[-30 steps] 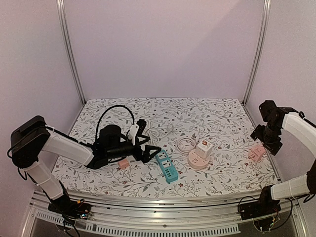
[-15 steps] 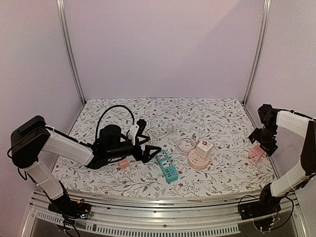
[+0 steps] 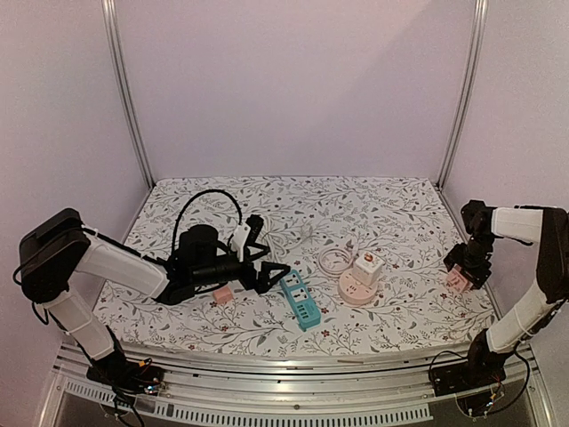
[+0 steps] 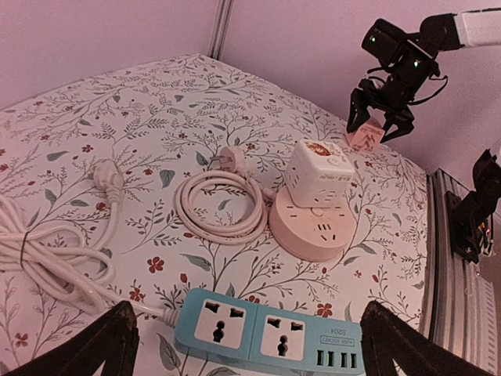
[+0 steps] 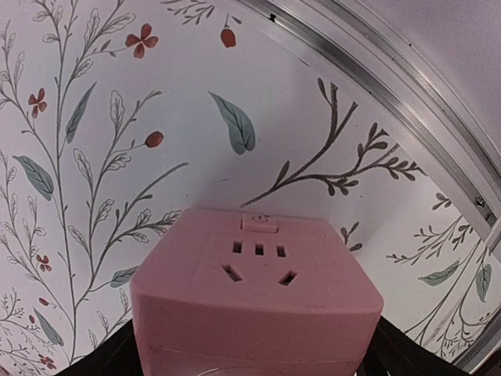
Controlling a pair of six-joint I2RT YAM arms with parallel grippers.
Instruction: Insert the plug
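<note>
A pink cube plug adapter (image 3: 460, 279) lies at the table's right edge; its socket face fills the right wrist view (image 5: 258, 274). My right gripper (image 3: 464, 276) is down over it, jaws open and astride it, with dark fingers (image 5: 117, 348) close at both lower corners of the cube. Whether they touch it is unclear. My left gripper (image 3: 274, 276) hovers open well above the table, by the far end of the blue power strip (image 4: 266, 335), holding nothing. A round pink socket (image 4: 309, 227) carries a white cube adapter (image 4: 317, 168).
A coiled white cable (image 4: 219, 207) with a plug lies beside the round socket. A bundled white cord (image 4: 47, 258) runs to the blue strip (image 3: 301, 301). A small pink block (image 3: 222, 294) sits under the left arm. An aluminium frame rail (image 5: 376, 86) borders the pink cube.
My right arm has come down and inward, bringing its open gripper from above the pink cube to astride it. The left arm has not moved.
</note>
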